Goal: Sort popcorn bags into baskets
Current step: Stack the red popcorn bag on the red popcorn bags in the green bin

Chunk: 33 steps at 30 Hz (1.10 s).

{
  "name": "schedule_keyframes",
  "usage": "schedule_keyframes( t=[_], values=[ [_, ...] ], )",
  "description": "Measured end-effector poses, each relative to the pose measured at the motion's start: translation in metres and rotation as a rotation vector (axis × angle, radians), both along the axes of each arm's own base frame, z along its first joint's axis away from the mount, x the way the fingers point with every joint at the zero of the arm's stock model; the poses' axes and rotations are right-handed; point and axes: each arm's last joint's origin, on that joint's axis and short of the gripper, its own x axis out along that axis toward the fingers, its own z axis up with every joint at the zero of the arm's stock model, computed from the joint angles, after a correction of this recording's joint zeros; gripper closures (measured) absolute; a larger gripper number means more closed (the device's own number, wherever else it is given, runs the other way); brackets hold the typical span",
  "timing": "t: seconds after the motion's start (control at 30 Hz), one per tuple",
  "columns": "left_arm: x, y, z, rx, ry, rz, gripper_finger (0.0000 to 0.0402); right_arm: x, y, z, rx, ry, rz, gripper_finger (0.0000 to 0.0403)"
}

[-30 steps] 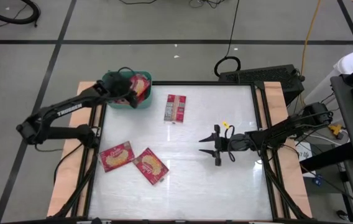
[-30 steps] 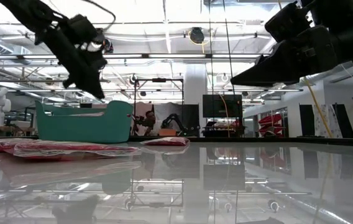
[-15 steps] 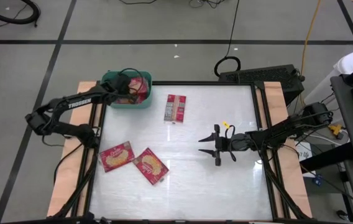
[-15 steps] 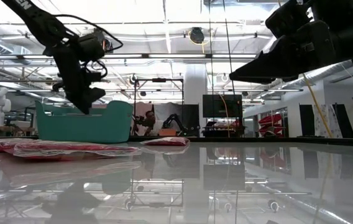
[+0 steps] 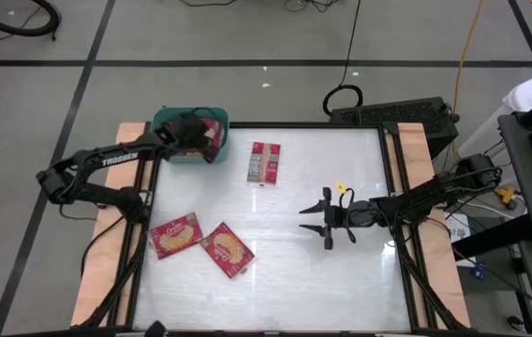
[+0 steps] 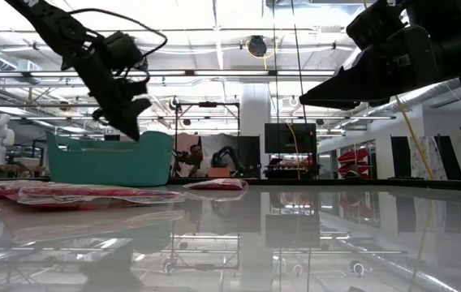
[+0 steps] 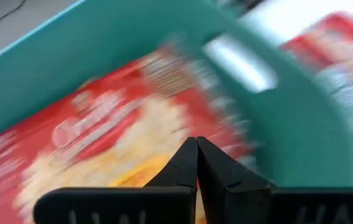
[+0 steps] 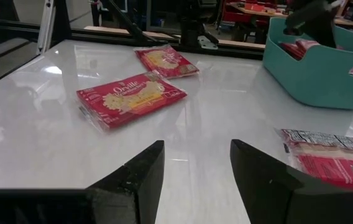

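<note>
The teal basket point(image 5: 166, 122) stands at the table's far left corner with a red popcorn bag point(image 7: 102, 137) lying in it, picture side up. My left gripper point(image 5: 210, 142) hangs shut over the basket's right end, its tips point(image 6: 133, 134) about level with the rim, with nothing between them. Three more popcorn bags lie flat on the table: one print side up point(image 5: 264, 162) right of the basket, and two picture side up point(image 5: 175, 234) point(image 5: 227, 249) near the left. My right gripper point(image 5: 315, 223) hovers open over the table's middle right, holding nothing.
A black frame rail point(image 5: 390, 187) borders the table. A black device point(image 5: 392, 112) sits beyond the far right corner. The white tabletop between the bags and my right gripper point(image 8: 195, 168) is bare.
My left gripper has stayed over the basket, dipping toward it and then shifting a little toward the basket's right end. My right arm has kept still.
</note>
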Motion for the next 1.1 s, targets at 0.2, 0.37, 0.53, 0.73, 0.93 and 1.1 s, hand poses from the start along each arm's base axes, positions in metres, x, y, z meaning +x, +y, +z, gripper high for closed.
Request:
schedule_keyframes(
  t=[0.2, 0.37, 0.53, 0.73, 0.93, 1.1],
  values=[
    [-0.002, 0.010, -0.007, 0.034, 0.040, 0.047, 0.0397, 0.000, 0.000, 0.000, -0.005, -0.001, 0.001, 0.0227],
    [-0.017, 0.024, -0.019, -0.007, 0.095, 0.179, 0.0392, 0.000, 0.000, 0.000, 0.017, -0.005, -0.004, 0.0227],
    [-0.025, 0.025, -0.020, 0.043, 0.189, 0.308, 0.0398, 0.000, 0.000, 0.000, 0.038, 0.002, -0.009, 0.0227],
    [-0.026, 0.022, -0.014, 0.076, 0.194, 0.332, 0.0390, 0.000, 0.000, 0.000, 0.035, 0.003, -0.009, 0.0227],
    [-0.017, -0.003, 0.011, 0.132, 0.082, 0.228, 0.0396, 0.000, -0.001, 0.000, 0.033, 0.001, -0.038, 0.0227],
    [-0.003, -0.042, 0.040, 0.185, -0.109, 0.079, 0.0394, 0.000, -0.007, 0.000, 0.007, -0.005, -0.130, 0.0227]
  ],
)
